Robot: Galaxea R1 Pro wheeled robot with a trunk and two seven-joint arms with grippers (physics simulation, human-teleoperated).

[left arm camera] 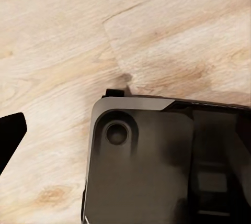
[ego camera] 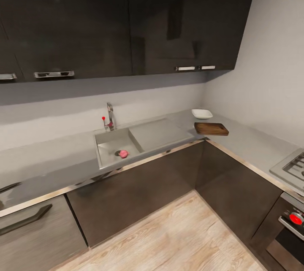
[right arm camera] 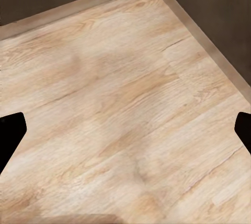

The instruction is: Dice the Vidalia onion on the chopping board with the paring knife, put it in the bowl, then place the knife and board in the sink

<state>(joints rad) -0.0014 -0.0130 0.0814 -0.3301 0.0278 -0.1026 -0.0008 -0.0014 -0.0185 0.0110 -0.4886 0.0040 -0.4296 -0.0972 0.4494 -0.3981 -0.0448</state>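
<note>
Right wrist view looks straight down at pale wood floor (right arm camera: 120, 119), with the right gripper (right arm camera: 125, 130) showing as two dark fingertips (right arm camera: 10, 135) at opposite edges of the frame, spread wide apart and holding nothing. Left wrist view shows one dark fingertip (left arm camera: 10, 135) of the left gripper at one edge, over the same flooring and a dark glossy part of the robot's base (left arm camera: 162, 166); its partner is at the opposite edge, dark against the base, so those fingers are spread wide apart.

Head view carries the whole job, and by my reading none of it is started. The Vidalia onion (ego camera: 123, 153) lies in the sink (ego camera: 110, 141) close beside the drain, at about 7 o'clock from the frame's centre, with the chrome tap (ego camera: 109, 117) behind the basin. The chopping board (ego camera: 211, 128) sits on the countertop (ego camera: 160, 129) at 3 o'clock of the sink, in the corner run, nothing on it that I can make out. The bowl (ego camera: 202, 113) stands just behind the board, at its 11 o'clock, and looks empty. I cannot find the paring knife; it may be too small to pick out here.

Everything is left: lifting the onion, dicing, filling the bowl, then sinking knife and board.
</note>
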